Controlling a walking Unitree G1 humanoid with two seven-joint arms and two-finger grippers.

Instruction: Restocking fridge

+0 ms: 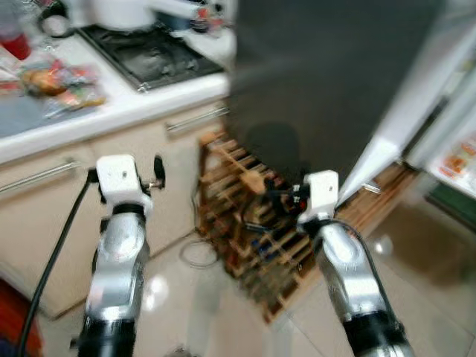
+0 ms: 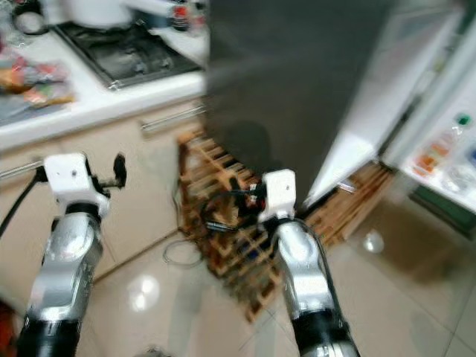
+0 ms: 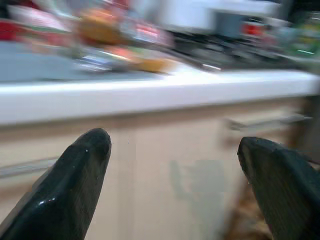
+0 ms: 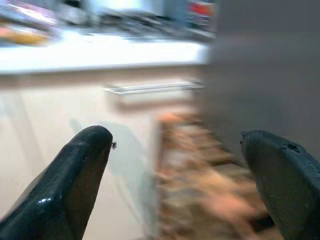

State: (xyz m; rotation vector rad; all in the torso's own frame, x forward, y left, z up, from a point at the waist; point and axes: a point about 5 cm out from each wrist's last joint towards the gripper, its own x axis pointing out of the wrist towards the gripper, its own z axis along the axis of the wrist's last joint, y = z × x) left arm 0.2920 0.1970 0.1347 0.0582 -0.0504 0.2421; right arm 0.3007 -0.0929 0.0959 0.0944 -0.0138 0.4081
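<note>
Image quality: all views were motion-blurred.
Left claw (image 3: 172, 165): held raised in front of the beige cabinet fronts (image 1: 52, 201); its two black fingers (image 3: 75, 175) stood wide apart, released, with nothing between them.
Right claw (image 4: 177, 170): held raised over the slatted wooden wine rack (image 1: 253, 238); fingers likewise spread apart and empty.
Fridge: the tall dark grey fridge (image 1: 320, 82) stood to the right of the white worktop (image 1: 149, 97), with the wine rack at its foot; its white door (image 1: 416, 97) was swung open on the right, and the door shelves (image 2: 446, 160) carried small coloured items too blurred to identify.
Worktop: carried a black gas hob (image 1: 149, 52) with a white pot (image 1: 123, 11) behind it, and clear packets of orange and red food (image 1: 56, 82) on the left.
Floor: glossy pale tiles (image 1: 223, 312); a thin grey cable (image 1: 197, 253) lay looped beside the rack.
</note>
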